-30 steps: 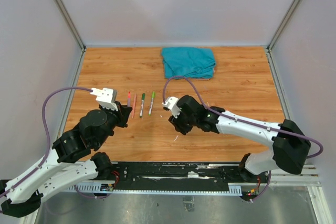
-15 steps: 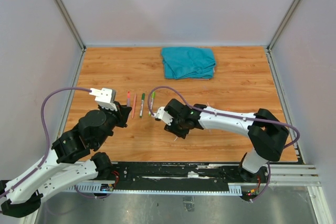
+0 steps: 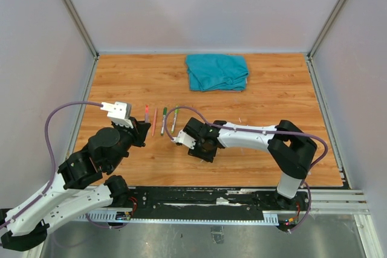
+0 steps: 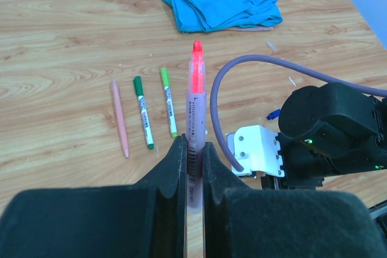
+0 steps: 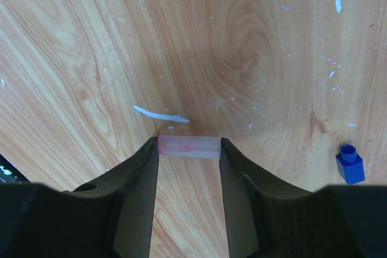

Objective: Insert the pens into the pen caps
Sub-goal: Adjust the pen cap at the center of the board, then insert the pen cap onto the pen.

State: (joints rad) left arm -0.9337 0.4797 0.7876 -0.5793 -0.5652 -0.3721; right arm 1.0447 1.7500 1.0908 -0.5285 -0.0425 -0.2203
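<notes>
left gripper [image 4: 192, 150] pinches red pen [image 4: 195, 104], tip pointing away; right gripper [image 5: 188, 148] clamps clear cap [image 5: 188, 146] crosswise, visible only from its wrist.

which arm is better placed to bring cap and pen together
Probably right: the right gripper holds the cap down at the table, well below the left gripper, which is shut on the red pen, tip free. A move up and across should do.

My left gripper [image 4: 193, 149] pinches the red pen [image 4: 195, 107], bare tip forward. My right gripper [image 5: 189, 152] clamps a clear cap [image 5: 188, 147] crosswise. Three pens [image 4: 143, 112] lie parallel; a blue cap [image 5: 350, 164] lies loose.
</notes>
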